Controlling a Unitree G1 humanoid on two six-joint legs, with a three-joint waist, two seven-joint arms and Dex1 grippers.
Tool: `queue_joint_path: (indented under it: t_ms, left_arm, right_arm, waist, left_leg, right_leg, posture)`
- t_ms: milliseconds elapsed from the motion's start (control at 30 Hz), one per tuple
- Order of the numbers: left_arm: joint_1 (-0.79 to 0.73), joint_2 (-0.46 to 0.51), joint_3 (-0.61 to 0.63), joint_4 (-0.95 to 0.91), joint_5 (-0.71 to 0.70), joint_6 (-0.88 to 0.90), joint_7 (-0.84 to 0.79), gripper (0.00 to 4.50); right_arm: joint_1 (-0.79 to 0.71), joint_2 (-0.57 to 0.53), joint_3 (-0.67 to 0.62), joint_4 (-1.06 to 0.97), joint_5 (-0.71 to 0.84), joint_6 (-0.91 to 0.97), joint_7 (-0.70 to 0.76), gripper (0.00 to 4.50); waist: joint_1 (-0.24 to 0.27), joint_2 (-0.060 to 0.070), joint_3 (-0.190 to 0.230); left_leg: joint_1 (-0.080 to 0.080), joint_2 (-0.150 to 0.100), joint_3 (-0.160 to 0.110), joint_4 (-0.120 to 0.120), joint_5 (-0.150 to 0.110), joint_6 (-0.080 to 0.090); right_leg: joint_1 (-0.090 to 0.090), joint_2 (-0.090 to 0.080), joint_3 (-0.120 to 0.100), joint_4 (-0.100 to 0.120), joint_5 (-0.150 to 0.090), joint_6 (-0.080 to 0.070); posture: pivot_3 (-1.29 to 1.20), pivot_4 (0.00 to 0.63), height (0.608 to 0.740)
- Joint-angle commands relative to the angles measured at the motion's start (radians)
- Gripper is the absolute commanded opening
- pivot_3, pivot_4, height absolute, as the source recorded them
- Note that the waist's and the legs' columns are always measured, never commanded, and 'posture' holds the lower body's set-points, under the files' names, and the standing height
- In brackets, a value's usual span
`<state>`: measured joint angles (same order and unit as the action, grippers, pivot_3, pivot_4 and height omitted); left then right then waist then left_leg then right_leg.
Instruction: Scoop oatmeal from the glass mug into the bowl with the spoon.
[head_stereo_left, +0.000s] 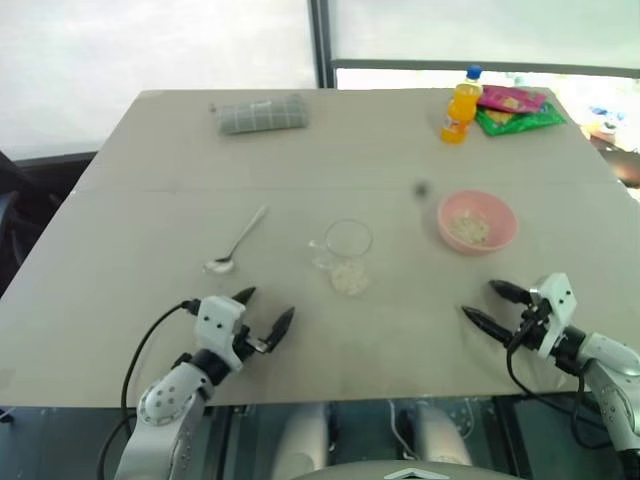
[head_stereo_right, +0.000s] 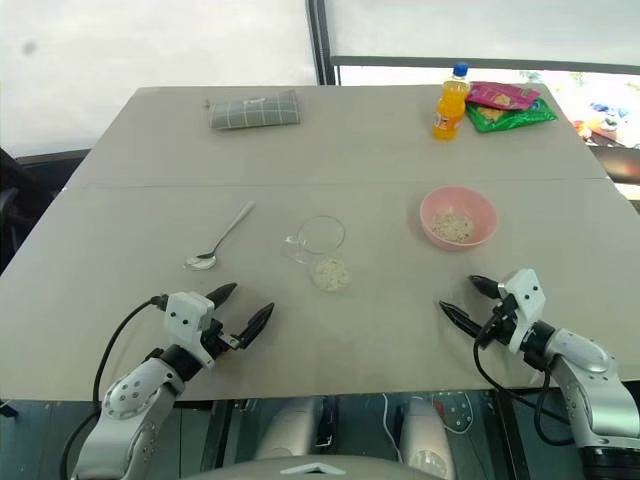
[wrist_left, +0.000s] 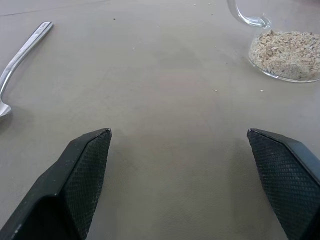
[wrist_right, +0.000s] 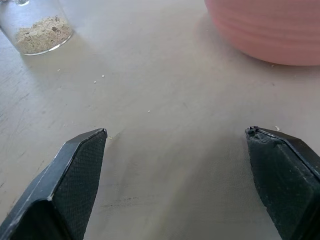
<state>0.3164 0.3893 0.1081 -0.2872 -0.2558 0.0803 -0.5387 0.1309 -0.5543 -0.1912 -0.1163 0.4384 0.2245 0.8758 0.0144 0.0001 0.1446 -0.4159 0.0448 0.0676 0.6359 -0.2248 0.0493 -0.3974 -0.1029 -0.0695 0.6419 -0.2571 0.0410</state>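
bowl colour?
Pink; the bowl shows best in the right wrist view.

We see two silver-grey arms, each ending in a white boxy wrist block. From each block spring two black pointed fingers, on the left gripper (head_stereo_left: 268, 312) and the right gripper (head_stereo_left: 483, 305). Their inner pads (wrist_left: 87, 172) carry a fine diamond-knurled texture. Behind the fingers, a black cable loops back along each arm.

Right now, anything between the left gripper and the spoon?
Nothing visible. The left gripper is open over bare table, and the spoon lies flat just ahead of it, slightly to its left. The glass mug stands off to the right, clear of that path.
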Motion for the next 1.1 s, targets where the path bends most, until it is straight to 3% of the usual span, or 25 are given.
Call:
queue_joint_path:
  t_ms: [33,667,967,1100]
  left_arm:
    - [0.043,-0.011,-0.021,0.025,0.013,0.000,-0.001,4.48]
    - [0.058,-0.015,-0.003,0.018,0.009,-0.029,0.003,4.48]
    - [0.016,-0.005,0.001,-0.046,0.008,0.040,0.039,4.48]
    - [-0.033,0.002,-0.019,-0.139,0.025,0.165,0.090,4.48]
  right_arm:
    - [-0.011,-0.011,-0.004,0.017,-0.009,-0.039,0.019,4.46]
    - [-0.018,0.006,0.008,0.176,-0.033,-0.179,0.072,4.46]
    - [0.000,-0.009,0.007,0.167,-0.019,-0.215,0.118,4.46]
    - [0.007,-0.045,0.020,0.104,-0.009,-0.203,0.165,4.46]
  waist:
    - [0.000,0.000,0.000]
    - [0.000,-0.002,0.000]
    - [0.001,-0.002,0.000]
    - [0.002,-0.005,0.001]
  left_leg:
    - [0.000,0.000,0.000,0.000,0.000,0.000]
    - [0.001,0.000,0.001,0.001,0.000,0.001]
    - [0.001,0.000,0.001,0.002,0.000,0.001]
    - [0.000,0.000,0.000,0.002,0.000,0.001]
  right_leg:
    - [0.000,0.000,0.000,0.000,0.000,0.000]
    - [0.001,0.001,0.001,0.000,0.000,0.000]
    - [0.001,0.002,0.001,0.001,0.000,0.000]
    - [0.001,0.002,0.000,0.001,0.001,-0.001]
  posture:
    - [0.00,0.150,0.718]
    - [0.00,0.150,0.718]
    - [0.00,0.150,0.718]
    - [0.00,0.150,0.718]
